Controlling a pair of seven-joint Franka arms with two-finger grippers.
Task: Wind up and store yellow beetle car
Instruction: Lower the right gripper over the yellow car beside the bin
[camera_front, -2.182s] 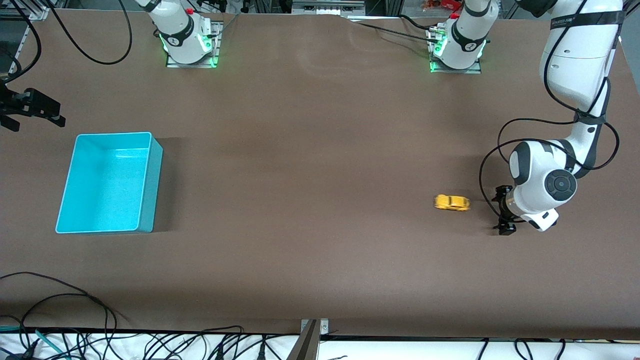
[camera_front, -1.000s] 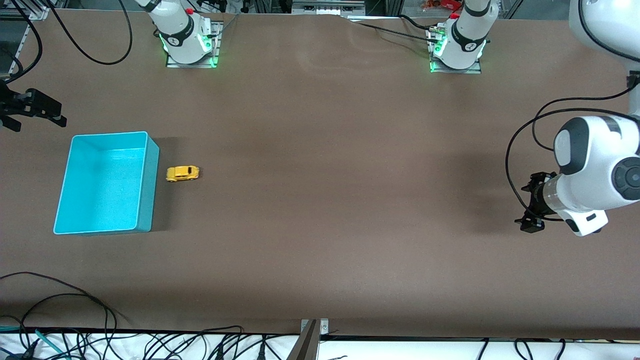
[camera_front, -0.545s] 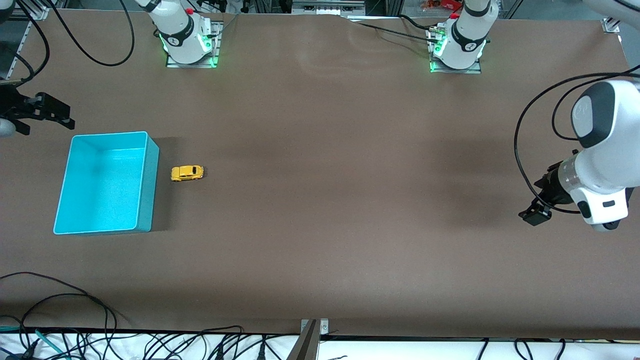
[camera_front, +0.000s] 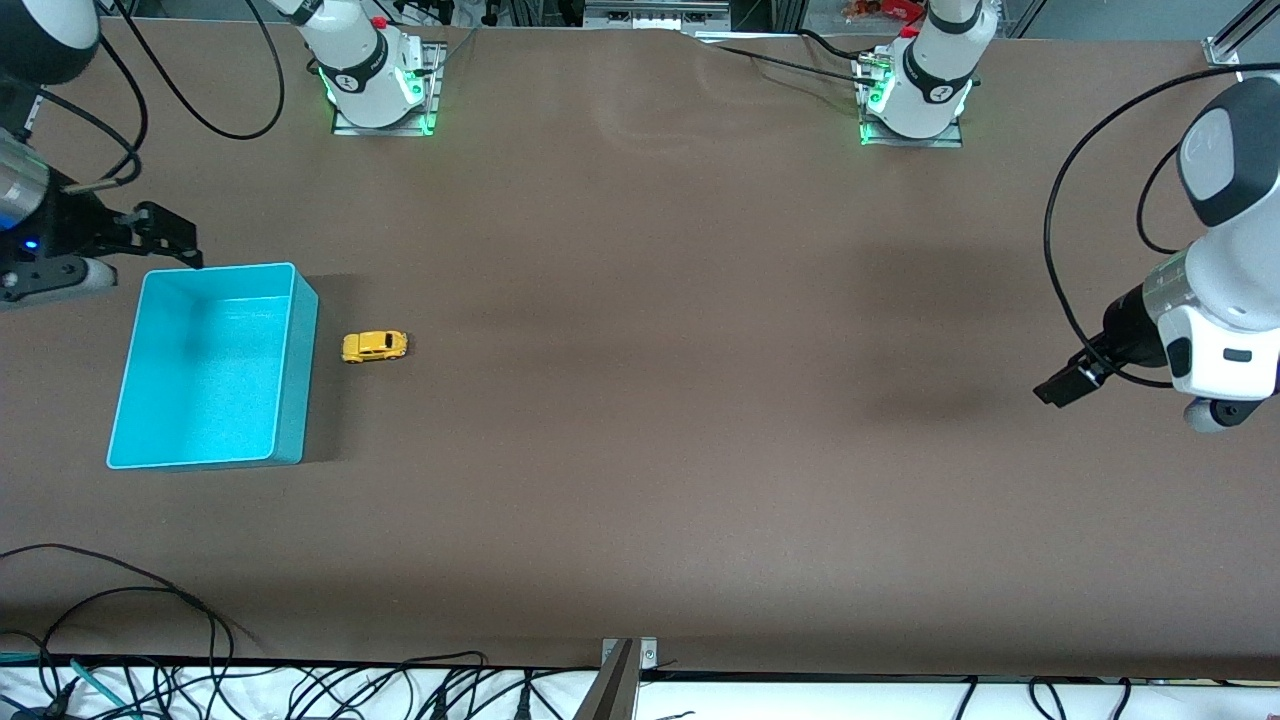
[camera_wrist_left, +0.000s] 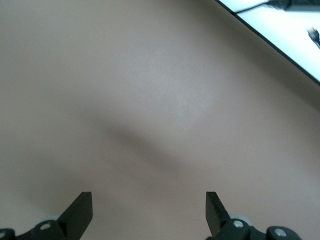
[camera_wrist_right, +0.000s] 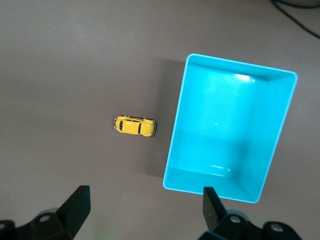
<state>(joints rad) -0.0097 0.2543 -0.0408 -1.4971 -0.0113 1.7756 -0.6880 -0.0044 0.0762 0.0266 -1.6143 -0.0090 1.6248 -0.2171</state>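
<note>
Beside the turquoise plastic bin, the tiny yellow beetle car is sitting; the right gripper, fingers spread empty above the bin's corner, is well clear of the car; the left gripper, also spread, is waiting

A robotics lab: two white arm bases with green status lights bolted to a brown table, loose black cables along its edge, aluminium framing above.

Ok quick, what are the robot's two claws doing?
Left gripper: open, holding nothing.
Right gripper: open, holding nothing, up near the turquoise bin.
</note>
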